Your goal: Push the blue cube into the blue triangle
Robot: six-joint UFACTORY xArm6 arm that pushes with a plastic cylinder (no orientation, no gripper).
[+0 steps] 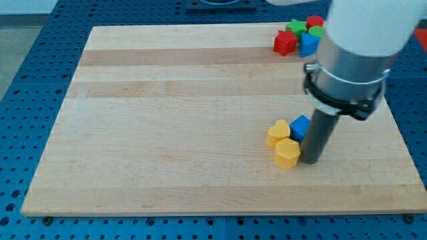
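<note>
The blue cube (300, 126) sits at the board's right centre, touching a yellow heart (278, 132) on its left and a yellow hexagon-like block (288, 153) below it. My tip (309, 161) rests on the board just right of the yellow block and below-right of the blue cube, close to both. The blue triangle-like block (307, 44) lies at the view's top right, in a cluster far above the cube, partly hidden by the arm.
In the top-right cluster are a red star-shaped block (284, 43), a green block (297, 27), a red block (315, 21) and another green block (316, 32). The arm's white and grey body (353, 60) covers the board's right side. The wooden board (167, 120) lies on a blue perforated table.
</note>
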